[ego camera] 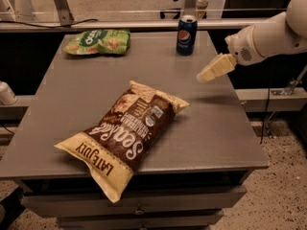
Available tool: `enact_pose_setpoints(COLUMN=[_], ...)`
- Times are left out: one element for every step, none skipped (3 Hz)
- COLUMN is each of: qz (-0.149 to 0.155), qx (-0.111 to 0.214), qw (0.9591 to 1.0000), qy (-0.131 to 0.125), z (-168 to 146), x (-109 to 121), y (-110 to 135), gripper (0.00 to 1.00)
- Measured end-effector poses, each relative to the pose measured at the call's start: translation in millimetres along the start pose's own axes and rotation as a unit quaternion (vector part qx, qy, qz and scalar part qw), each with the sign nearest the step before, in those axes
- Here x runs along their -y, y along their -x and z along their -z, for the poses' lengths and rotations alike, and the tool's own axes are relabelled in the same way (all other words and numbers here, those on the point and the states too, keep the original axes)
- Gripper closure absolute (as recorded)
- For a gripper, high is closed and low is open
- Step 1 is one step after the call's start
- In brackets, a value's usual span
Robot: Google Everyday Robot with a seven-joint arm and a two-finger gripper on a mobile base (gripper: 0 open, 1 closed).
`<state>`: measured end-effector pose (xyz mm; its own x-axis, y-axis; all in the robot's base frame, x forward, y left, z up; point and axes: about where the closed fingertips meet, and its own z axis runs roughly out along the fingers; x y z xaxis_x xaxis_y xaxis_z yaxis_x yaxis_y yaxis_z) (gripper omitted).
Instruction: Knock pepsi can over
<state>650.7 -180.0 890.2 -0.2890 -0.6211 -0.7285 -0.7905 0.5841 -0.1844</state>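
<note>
Dark blue pepsi can (186,35), silver top, standing upright near the far edge of the surface (216,128). The hand (205,75) hovers nearby, not touching.

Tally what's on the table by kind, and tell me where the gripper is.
Chip bags: 2 (brown bag, green bag)
Cans: 1 (pepsi can)
Total: 3
The gripper hangs over the right side of the table, right of the pepsi can and apart from it.
</note>
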Motion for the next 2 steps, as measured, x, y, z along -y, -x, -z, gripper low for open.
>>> enact_pose_setpoints(qz=[-0.019,-0.038], qx=[0.046,0.099], qw=[0.9988,0.9944], qy=[-0.001,-0.004], z=[-19.2,-45.7], x=[10.5,32.1], y=[11.1,28.3], gripper=[0.00,0.00])
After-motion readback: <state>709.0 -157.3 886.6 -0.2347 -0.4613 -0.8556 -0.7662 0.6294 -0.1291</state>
